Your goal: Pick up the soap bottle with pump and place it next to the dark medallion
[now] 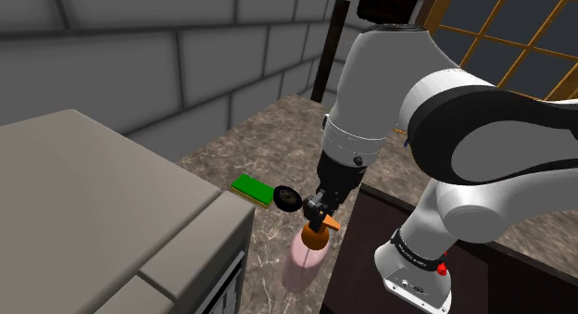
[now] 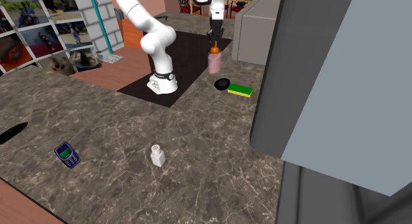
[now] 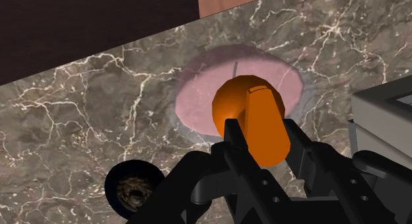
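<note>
I can't see the neck of the soap bottle [image 3: 198,90] under its orange pump [image 3: 251,110], my tool [image 3: 263,131] covering the pump's sides, relief on the medallion [image 3: 134,189] too dim to read, keys of the phone [image 2: 67,154] near the bench [image 2: 198,183] edge too small, grey box [image 3: 383,117] cut off by the picture's edge

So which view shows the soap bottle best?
The shoulder view: the soap bottle shows side-on, pink body and orange pump. The wrist view looks down onto its pump; the second exterior view shows it small.
</note>
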Controlling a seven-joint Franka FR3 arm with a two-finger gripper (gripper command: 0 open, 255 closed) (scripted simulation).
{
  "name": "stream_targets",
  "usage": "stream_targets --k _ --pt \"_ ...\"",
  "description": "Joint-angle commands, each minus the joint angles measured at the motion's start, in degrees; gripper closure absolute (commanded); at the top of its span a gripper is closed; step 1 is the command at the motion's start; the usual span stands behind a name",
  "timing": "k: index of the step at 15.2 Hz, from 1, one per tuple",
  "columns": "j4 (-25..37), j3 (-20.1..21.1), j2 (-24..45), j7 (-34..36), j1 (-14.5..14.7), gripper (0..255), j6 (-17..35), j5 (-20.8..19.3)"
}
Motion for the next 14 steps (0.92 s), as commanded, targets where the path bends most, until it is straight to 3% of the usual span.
stream_targets --k 1,9,10,14 --pt "-1.0 0.8 0.7 -0.1 0.0 255 1.8 0.6" --pt "-1.0 0.8 0.7 -0.1 0.0 255 1.8 0.6" --pt "-1.0 0.8 0.7 -0.1 0.0 0 1.7 0.6" --pt "-1.0 0.8 0.7 -0.1 0.0 0 1.7 0.6"
